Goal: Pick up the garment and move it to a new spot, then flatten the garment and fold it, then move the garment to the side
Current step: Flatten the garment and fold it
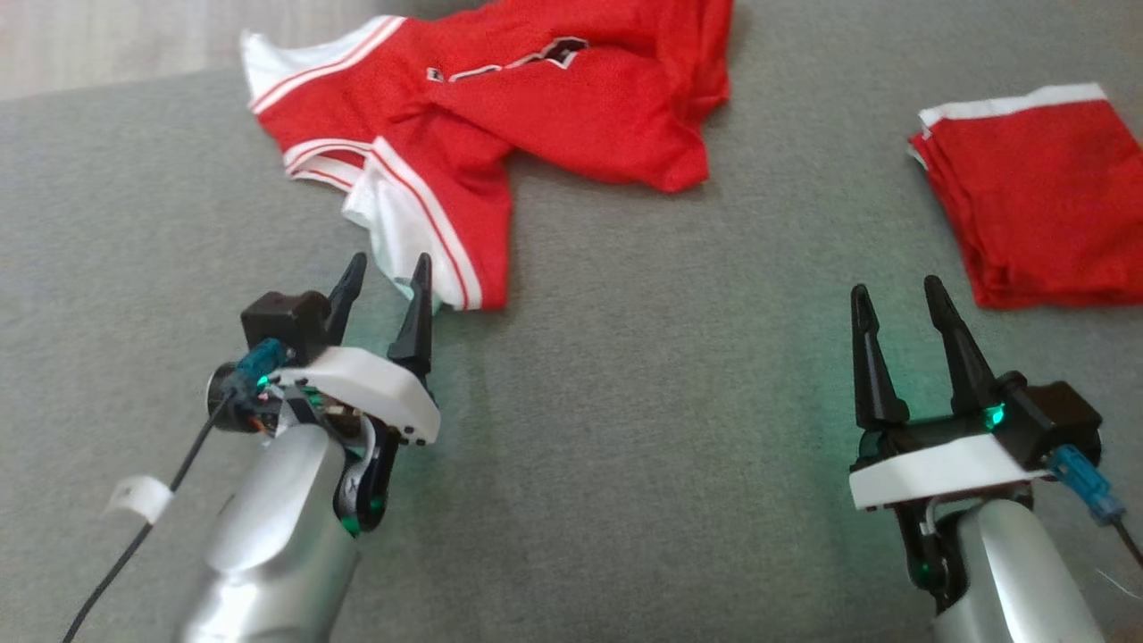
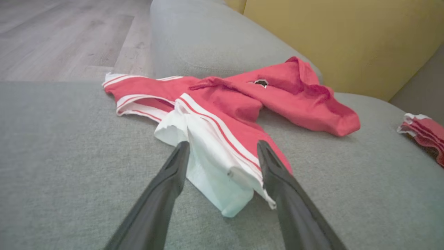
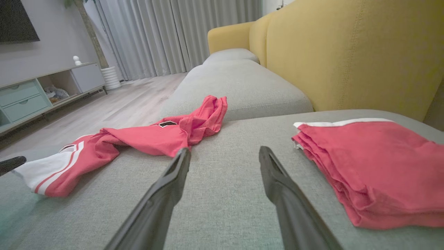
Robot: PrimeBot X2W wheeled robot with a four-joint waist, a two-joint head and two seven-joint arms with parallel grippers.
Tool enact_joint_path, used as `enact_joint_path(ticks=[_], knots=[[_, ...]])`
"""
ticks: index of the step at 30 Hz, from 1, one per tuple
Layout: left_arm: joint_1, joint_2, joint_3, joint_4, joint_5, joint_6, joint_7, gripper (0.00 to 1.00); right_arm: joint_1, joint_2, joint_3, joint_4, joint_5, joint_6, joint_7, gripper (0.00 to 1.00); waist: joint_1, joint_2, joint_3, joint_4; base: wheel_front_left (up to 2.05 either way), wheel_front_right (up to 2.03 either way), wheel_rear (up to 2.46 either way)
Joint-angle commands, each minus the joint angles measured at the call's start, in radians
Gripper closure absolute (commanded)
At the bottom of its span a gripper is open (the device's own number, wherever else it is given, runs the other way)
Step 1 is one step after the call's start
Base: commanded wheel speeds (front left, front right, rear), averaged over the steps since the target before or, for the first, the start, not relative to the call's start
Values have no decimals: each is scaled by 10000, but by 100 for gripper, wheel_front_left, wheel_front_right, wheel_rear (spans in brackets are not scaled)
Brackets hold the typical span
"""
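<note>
Left gripper point(image 1: 389, 261) at crumpled red garment point(image 1: 571, 107)

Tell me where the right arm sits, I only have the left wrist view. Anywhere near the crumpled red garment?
Observer: No. The right gripper has its fingers apart over bare sofa cushion, between the crumpled red garment and another one.
Operator: The red bit at my right edge?
Observer: Yes, a folded red garment, a flat stack with a white band along its far edge.
</note>
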Motion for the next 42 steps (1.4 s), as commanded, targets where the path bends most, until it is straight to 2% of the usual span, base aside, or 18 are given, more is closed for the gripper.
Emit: enact_joint_path(ticks=[1,8,9,10,18,25,30,33,36,38,39,40,41,42], knots=[[-511,176,317,-142,-54,92,66,0,-371,-28,273,-294,67,-9,-105,0,-1,0,159,-211,0,0,0],[-1042,310,456,596,-245,156,451,0,-439,-28,390,-270,276,-9,-105,0,-1,0,371,-725,0,0,0],[-1089,355,431,654,-210,143,441,64,-429,-28,400,-266,292,-9,-105,0,-1,0,366,-761,0,0,0],[-1140,412,392,689,-148,120,393,100,-417,-28,410,-261,304,-9,-105,0,-1,0,355,-790,0,0,0],[-1776,1313,3,316,1188,445,-1188,100,-329,-28,402,-170,377,-9,-105,0,-1,0,1,-722,0,0,0],[-2466,2546,-1316,-949,3129,-149,-1691,100,-274,-28,405,-97,341,-9,-105,0,-1,0,-343,-310,0,0,0],[-2510,3727,-3196,-2406,5152,-920,-1814,100,-261,-28,315,-51,340,-9,-105,0,-1,0,-437,-28,0,0,0],[-2276,4325,-4412,-3118,6008,-1171,-1837,100,-249,-28,250,4,338,-9,-105,0,-1,0,-440,139,0,0,0],[-2050,4798,-5526,-3239,6483,-1279,-1801,100,-238,-28,216,94,326,-9,-105,0,-1,0,-414,270,0,0,0],[-1957,4989,-6218,-3191,6660,-1306,-1793,78,-263,-28,233,146,302,-9,-105,0,-1,0,-392,329,0,0,0],[-1957,4989,-6218,-3191,6660,-1306,-1793,78,-263,-28,233,146,302,-9,-105,0,-1,0,-392,329,0,0,0],[-1928,5073,-6563,-3103,6722,-1312,-1782,84,-279,-28,233,162,296,-9,-105,0,-1,0,-389,352,0,0,0],[-1911,5127,-6907,-2997,6730,-1315,-1759,94,-292,-28,227,175,287,-9,-105,0,-1,0,-391,380,0,0,0],[-1904,5146,-7180,-2889,6670,-1317,-1741,93,-304,-28,218,188,277,-9,-105,0,-1,0,-397,409,0,0,0]])
